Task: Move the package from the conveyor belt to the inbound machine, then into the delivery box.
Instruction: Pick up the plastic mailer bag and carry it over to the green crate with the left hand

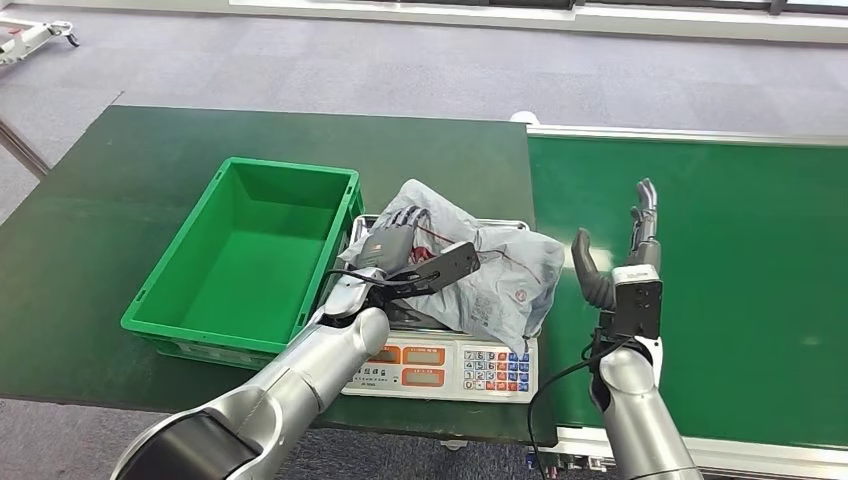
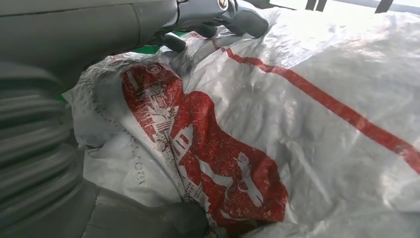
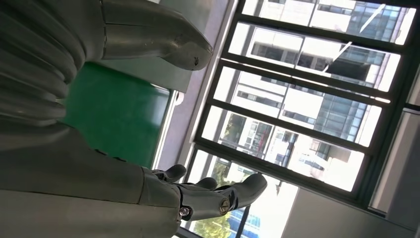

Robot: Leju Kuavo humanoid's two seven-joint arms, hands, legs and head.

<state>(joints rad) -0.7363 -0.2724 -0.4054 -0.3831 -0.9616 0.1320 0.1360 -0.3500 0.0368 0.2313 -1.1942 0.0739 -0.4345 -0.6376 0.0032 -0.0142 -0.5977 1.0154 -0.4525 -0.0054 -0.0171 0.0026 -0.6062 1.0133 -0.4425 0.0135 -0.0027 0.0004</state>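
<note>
A grey plastic package printed with red markings lies crumpled on the inbound machine, a weighing scale with 3 orange displays and a keypad of white, blue and red buttons on its front panel. The scale stands on a dark green table, just beside a green delivery box that sits to its left with its open top facing up. The robot's left hand rests on the left part of the package, fingers laid over the top of the bag and thumb below; the left wrist view shows the fingers curling over a fold of the plastic (whether they have actually closed on it cannot be told from these pictures). The bag's red print and a thin red stripe run across the wrinkled grey film in that close view. The right hand is raised just beside the right edge of the package, palm turned toward it, fingers straight and pointing up, thumb apart, holding nothing and not touching the bag. Behind it stretches the green conveyor belt, edged by a pale metal rail. In the right wrist view the spread fingers stand against large windows with buildings outside.
</note>
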